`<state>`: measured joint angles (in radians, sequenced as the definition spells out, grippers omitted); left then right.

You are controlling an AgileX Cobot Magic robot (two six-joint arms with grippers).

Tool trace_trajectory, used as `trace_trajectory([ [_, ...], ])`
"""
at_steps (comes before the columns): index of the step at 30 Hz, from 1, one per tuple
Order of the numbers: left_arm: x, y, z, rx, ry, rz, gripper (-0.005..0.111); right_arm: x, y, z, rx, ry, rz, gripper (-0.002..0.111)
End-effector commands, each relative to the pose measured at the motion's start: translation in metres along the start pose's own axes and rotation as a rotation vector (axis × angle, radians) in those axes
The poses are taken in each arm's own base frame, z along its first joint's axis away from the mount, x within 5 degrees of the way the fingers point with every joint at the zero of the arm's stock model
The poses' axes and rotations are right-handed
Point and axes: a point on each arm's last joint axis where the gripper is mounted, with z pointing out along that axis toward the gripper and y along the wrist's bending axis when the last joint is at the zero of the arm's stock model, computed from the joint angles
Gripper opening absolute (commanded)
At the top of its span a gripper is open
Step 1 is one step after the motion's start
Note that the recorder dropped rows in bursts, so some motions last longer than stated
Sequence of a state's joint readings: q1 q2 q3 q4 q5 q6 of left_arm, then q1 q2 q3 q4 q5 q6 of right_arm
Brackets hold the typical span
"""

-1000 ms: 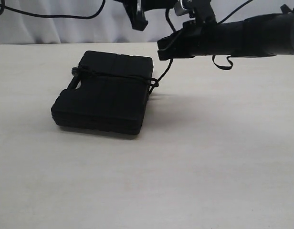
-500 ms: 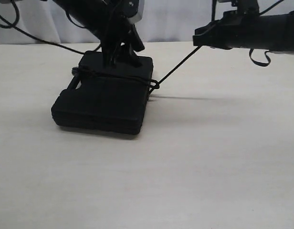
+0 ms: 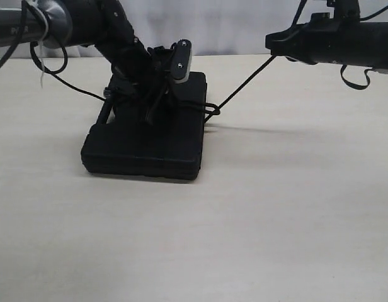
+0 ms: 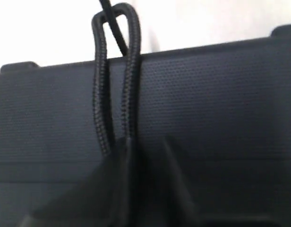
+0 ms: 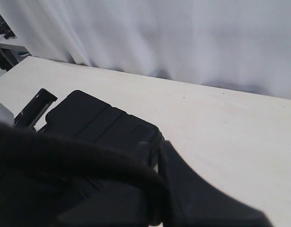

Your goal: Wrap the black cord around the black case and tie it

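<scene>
The black case (image 3: 143, 146) lies flat on the pale table. The black cord (image 3: 244, 85) crosses its top, forms a small loop at its right edge and runs taut up to my right gripper (image 3: 274, 45), which is shut on it. In the right wrist view the cord (image 5: 89, 156) passes blurred into that gripper (image 5: 156, 155), above the case (image 5: 98, 120). My left gripper (image 3: 155, 107) presses down on the case top. In the left wrist view two cord strands (image 4: 115, 80) run over the case (image 4: 216, 104) into this gripper (image 4: 145, 146), which is closing on them.
A white curtain (image 5: 183, 38) hangs behind the table (image 3: 276, 220). A thin arm cable (image 3: 68, 83) droops to the table left of the case. The case's handle (image 3: 106, 112) sticks out on its left side.
My left arm has come down from above onto the case top. The case has slid slightly to the right. My right gripper has drawn away to the right, pulling the cord taut.
</scene>
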<state>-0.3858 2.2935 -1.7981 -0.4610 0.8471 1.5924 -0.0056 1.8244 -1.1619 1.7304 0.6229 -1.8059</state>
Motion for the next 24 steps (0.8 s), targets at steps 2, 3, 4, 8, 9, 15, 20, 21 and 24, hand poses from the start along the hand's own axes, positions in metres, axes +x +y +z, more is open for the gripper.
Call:
trace_trajectory([
  [2,0.007,0.001,0.007,-0.024,0.067,-0.062,0.0,-0.006,-0.003,-0.006,0.039,-0.018,-0.008,0.004],
  [3,0.007,0.002,0.004,-0.031,0.08,-0.076,0.0,-0.005,-0.006,-0.006,0.065,-0.011,-0.008,0.004],
  [4,0.008,0.003,0.001,-0.04,0.101,-0.085,0.0,-0.004,-0.008,-0.006,0.093,-0.003,-0.007,0.004],
  [8,0.012,0.006,-0.013,-0.08,0.203,-0.113,0.0,-0.002,-0.012,-0.007,0.136,0.011,-0.002,0.004],
  [9,0.014,0.005,-0.014,-0.075,0.228,-0.111,0.0,-0.002,-0.012,-0.007,0.136,0.011,-0.002,0.004],
  [15,0.03,0.006,-0.02,-0.082,0.37,-0.136,0.0,0.0,-0.021,-0.009,0.221,0.03,0.0,0.004],
  [20,0.025,0.006,-0.018,-0.092,0.325,-0.163,0.0,0.039,-0.064,-0.009,0.314,0.115,0.12,0.004],
  [21,0.025,0.006,-0.018,-0.09,0.316,-0.172,0.0,0.053,-0.076,-0.001,0.321,0.145,0.156,0.004],
  [24,0.024,0.006,-0.018,-0.092,0.314,-0.173,0.0,0.084,-0.101,0.007,0.435,0.23,0.219,0.021],
])
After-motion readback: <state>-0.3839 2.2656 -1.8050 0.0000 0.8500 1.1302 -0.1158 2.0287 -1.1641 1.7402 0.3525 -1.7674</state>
